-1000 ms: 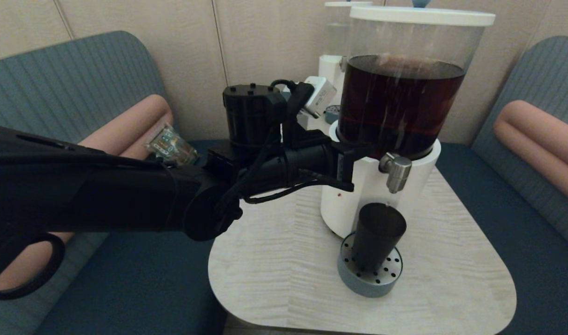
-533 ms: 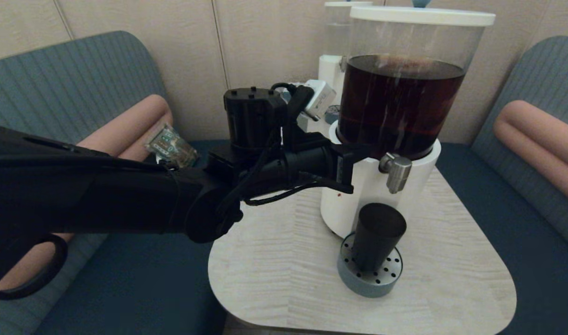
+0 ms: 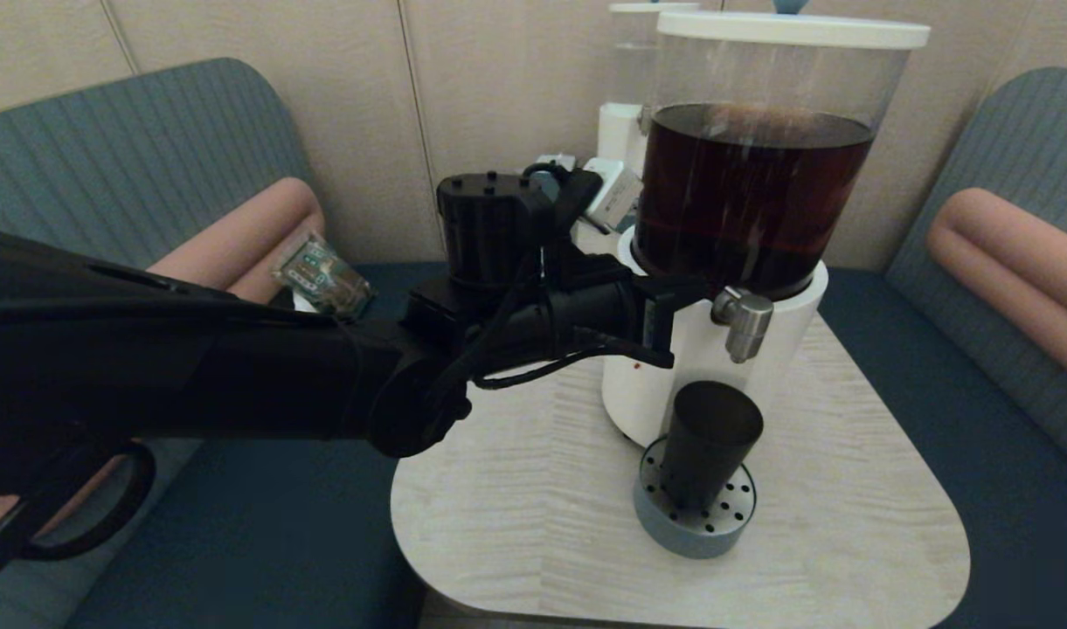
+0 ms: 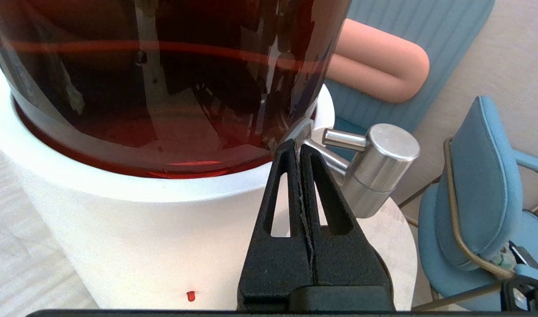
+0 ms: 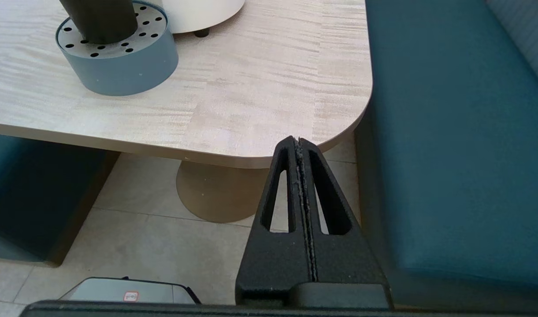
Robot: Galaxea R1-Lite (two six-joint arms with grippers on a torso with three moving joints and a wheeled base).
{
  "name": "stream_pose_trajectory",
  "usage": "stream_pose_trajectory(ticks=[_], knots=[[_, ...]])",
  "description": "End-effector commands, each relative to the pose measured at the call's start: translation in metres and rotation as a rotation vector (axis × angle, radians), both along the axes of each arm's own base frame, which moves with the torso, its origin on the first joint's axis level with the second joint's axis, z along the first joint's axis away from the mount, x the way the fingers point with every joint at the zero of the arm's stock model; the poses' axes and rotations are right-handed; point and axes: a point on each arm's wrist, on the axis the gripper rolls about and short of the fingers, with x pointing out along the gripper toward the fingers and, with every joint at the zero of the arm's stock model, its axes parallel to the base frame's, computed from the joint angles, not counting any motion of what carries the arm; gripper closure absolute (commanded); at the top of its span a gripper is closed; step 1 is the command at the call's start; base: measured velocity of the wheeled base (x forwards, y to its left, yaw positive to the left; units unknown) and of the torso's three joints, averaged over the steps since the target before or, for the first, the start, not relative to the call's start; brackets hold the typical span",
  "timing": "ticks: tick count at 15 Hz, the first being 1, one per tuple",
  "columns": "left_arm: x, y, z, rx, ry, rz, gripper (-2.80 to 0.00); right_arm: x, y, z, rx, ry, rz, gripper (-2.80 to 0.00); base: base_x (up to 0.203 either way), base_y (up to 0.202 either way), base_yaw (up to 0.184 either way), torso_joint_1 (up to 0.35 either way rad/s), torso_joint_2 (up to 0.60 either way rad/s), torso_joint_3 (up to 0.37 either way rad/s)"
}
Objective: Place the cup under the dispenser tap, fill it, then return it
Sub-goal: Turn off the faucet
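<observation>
Now your left gripper [image 4: 299,152], fingers pressed together and empty, sits just left of the dispenser tap [image 3: 743,321]; the cup [image 3: 706,441] stands directly below on the drip tray [image 3: 668,528]. Right gripper [image 5: 298,145] parked, closed.

Left arm [image 3: 192,367] was matte black w/ thick smooth tube links and a round elbow hub. Round black motor block [image 3: 489,227] up top had small raised screw heads. Loose black cables looped under the wrist; white cam module w/ black cable. Left gripper [image 4: 297,152] and right gripper [image 5: 298,147]: black, grainy, tapered fingers w/ long triangular cutouts.
</observation>
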Motion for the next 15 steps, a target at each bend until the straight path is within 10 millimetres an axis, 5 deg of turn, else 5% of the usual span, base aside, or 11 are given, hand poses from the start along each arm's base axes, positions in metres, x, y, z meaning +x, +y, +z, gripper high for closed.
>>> stream_pose_trajectory(ticks=[1,15], knots=[[0.000,-0.003,-0.001,-0.001,0.000,-0.007,0.00,0.000,0.000,0.000,0.000,0.002,0.000,0.00,0.000,0.000,0.000,0.000,0.00,0.000],[-0.002,-0.020,-0.003,-0.010,-0.002,-0.040,0.00,0.000,0.000,0.000,-0.003,0.002,0.001,0.00,0.000,0.000,0.000,0.000,0.00,0.000]])
